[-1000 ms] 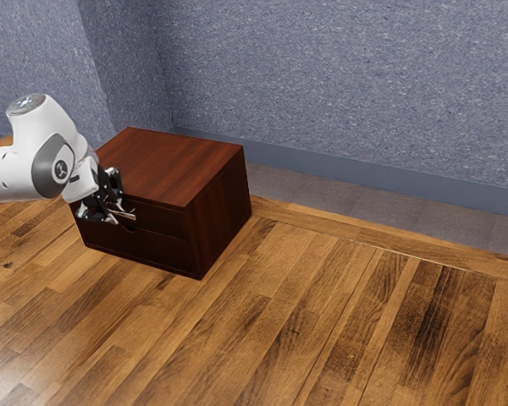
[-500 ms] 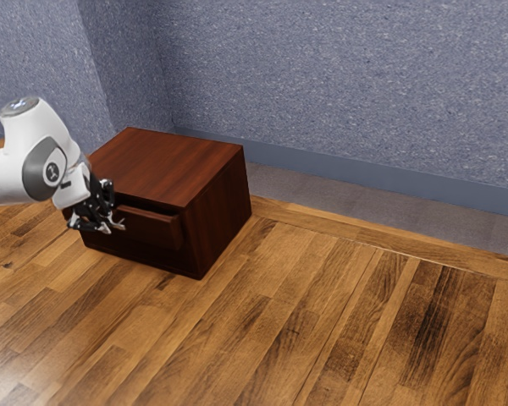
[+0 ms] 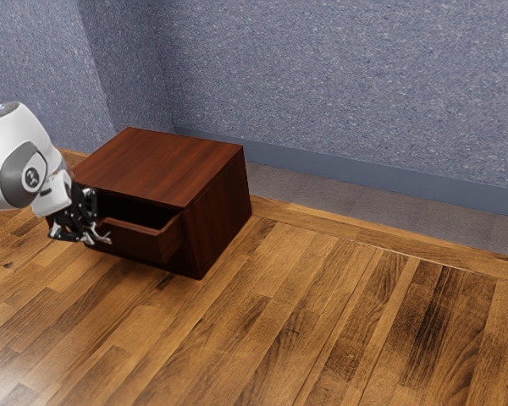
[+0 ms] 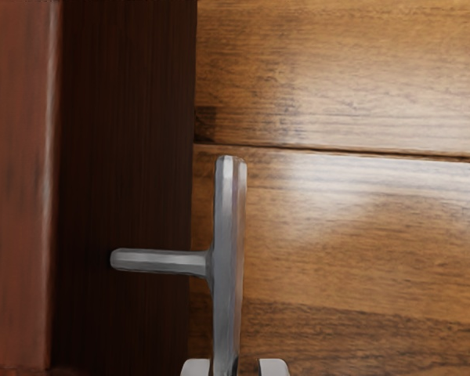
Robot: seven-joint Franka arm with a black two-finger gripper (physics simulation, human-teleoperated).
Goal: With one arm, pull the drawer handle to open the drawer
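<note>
At the nine o'clock side of the cabinet (image 3: 165, 165) in the exterior view, the gripper (image 3: 86, 233) is set against the front of the upper drawer (image 3: 144, 238). The drawer stands partly out of the carcass, with a dark gap showing behind its front. The cabinet rests directly on the wooden floor (image 3: 322, 321). In the wrist view the handle (image 4: 229, 258) is a slim grey metal bar, carried clear of the drawer face on a round post (image 4: 157, 261). One of the fingertips (image 4: 196, 366) sits on each side of the bar; the jaws are narrow and judged to be clamped on it. The handle looks rigid and smooth, so it is probably slippery along its length. The soundest hold is across the bar close to the post, where the pull passes straight into the drawer face. The drawer is judged moderately heavy, stiff and not fragile. The pull should follow its run, toward eight o'clock in the exterior view, since an off-line pull may bind it. How much travel remains cannot be told.
</note>
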